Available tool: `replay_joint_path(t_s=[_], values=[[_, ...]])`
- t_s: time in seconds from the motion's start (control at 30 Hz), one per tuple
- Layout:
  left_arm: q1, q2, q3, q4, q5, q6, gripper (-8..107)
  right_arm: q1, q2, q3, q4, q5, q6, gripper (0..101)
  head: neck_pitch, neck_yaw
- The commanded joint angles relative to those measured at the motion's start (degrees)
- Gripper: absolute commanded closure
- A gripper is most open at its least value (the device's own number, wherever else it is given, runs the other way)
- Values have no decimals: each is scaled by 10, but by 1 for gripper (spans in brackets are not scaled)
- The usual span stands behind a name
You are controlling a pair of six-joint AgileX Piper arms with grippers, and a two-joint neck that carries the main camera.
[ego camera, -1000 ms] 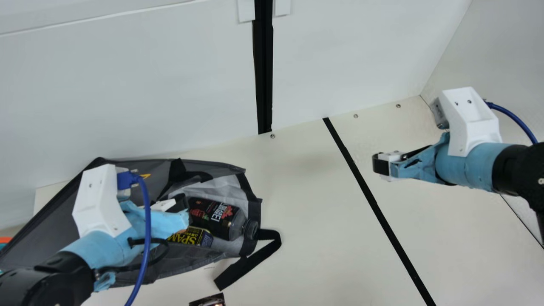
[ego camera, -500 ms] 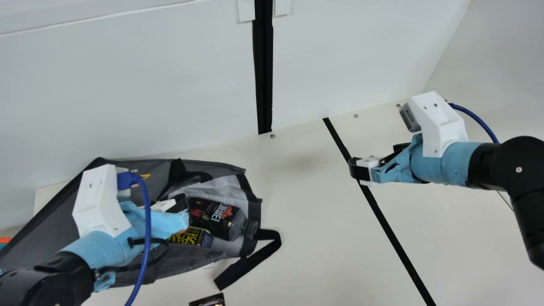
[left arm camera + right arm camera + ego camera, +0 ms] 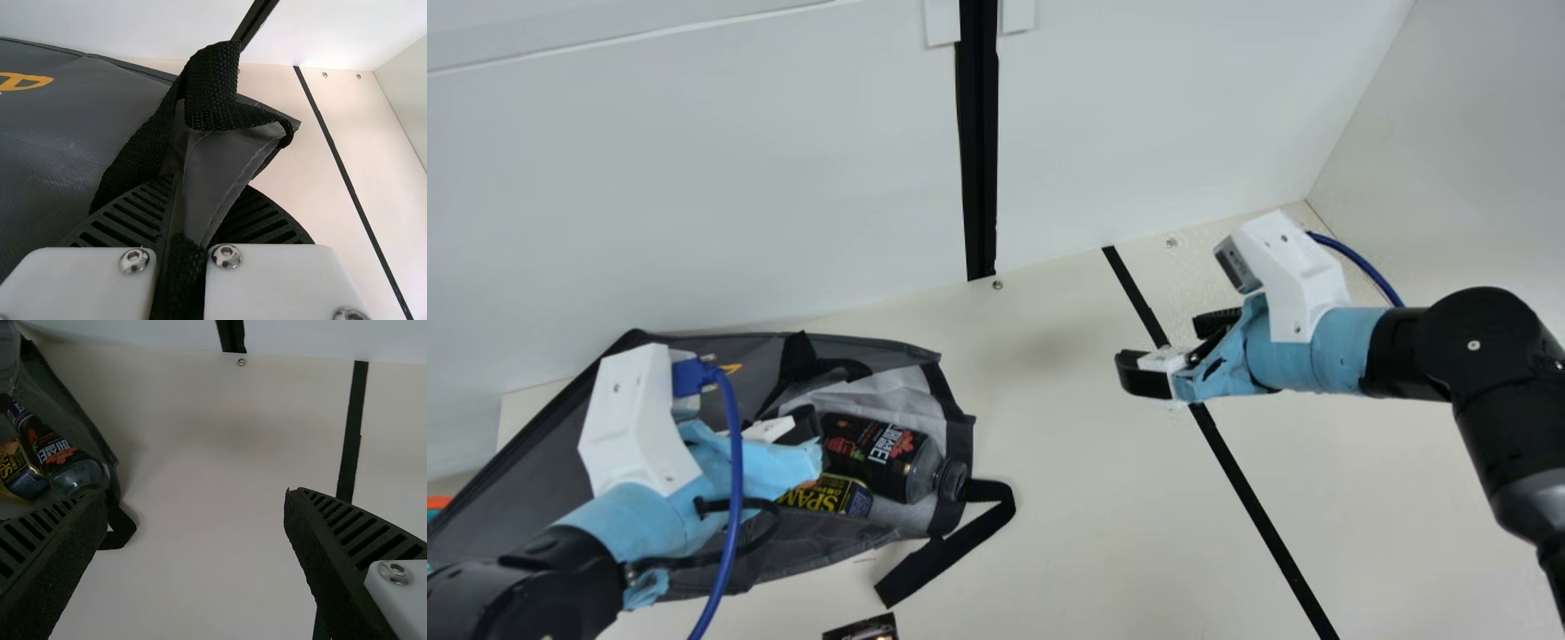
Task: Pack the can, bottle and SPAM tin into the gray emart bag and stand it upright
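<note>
Gripping the gray bag (image 3: pixel 543 453), the left tool (image 3: pixel 811 434) sits beside the bottle (image 3: pixel 880 453).

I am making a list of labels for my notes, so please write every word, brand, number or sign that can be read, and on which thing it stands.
"SPAM": on the SPAM tin.
Bottle: pale and red print, not clear enough to quote.
Gray emart bag: only part of a yellow mark shows, no full word.
Dark item at the main view's bottom edge: cut off, unreadable.
</note>
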Motion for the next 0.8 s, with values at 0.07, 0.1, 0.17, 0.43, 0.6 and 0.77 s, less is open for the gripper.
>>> replay_joint_path(t_s=[0.07,0.1,0.17,0.43,0.6,0.77], values=[[0,0,0,0,0,0,107,6,8,6,23,2,-30,6,-13,0],[0,0,0,0,0,0,107,8,11,7,28,3,-37,6,-13,0],[0,0,0,0,0,0,107,12,16,10,37,3,-49,6,-13,0],[0,0,0,0,0,0,107,31,40,14,60,0,-90,6,-13,0],[0,0,0,0,0,0,107,43,59,13,76,-4,-111,6,-13,0],[0,0,0,0,0,0,107,55,80,13,90,-7,-130,6,-13,0]])
